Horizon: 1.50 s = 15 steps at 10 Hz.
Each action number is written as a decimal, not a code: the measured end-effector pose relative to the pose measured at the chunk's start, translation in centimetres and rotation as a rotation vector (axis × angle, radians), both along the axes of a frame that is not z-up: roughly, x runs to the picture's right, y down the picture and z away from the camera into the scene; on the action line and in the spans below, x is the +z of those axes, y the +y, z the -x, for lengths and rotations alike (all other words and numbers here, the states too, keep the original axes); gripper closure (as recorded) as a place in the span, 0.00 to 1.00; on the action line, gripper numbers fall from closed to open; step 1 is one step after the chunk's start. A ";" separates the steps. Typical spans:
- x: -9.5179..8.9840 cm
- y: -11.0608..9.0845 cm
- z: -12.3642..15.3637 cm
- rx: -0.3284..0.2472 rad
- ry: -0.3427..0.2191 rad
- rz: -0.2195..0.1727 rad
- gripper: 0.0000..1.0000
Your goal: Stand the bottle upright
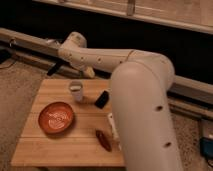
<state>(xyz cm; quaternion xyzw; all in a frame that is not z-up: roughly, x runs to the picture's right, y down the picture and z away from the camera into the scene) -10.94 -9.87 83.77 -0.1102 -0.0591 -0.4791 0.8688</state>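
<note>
Since the bottle [112, 125] lies flat at the table's [50, 145] 3 o'clock edge, bring your gripper [102, 99], wide open and empty at its 11 o'clock, across the body; clamp squarely; tip up slowly.

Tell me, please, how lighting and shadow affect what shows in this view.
Camera view: dim, warm light; the background beyond the table is nearly black; the gripper hangs behind the cup, dimly lit; the pale arm catches most light and hides part of the bottle.
</note>
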 end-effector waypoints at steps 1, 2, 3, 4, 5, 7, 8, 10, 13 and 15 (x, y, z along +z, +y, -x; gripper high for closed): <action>-0.7 0.8 -1.5 0.014 0.004 0.020 0.20; -1.8 2.1 -3.1 0.029 0.010 0.046 0.20; -3.1 3.2 -4.1 0.043 0.016 0.067 0.20; -4.4 4.7 -4.7 0.054 0.024 0.092 0.20; -5.7 6.2 -4.7 0.065 0.030 0.118 0.20; -8.0 8.7 -4.4 0.084 0.036 0.162 0.20; -9.2 10.2 -4.1 0.094 0.039 0.192 0.20; -10.1 12.7 -4.1 0.116 0.073 0.247 0.20; -10.0 13.5 -6.0 0.142 0.151 0.272 0.20; -8.6 12.7 -8.6 0.170 0.180 0.271 0.20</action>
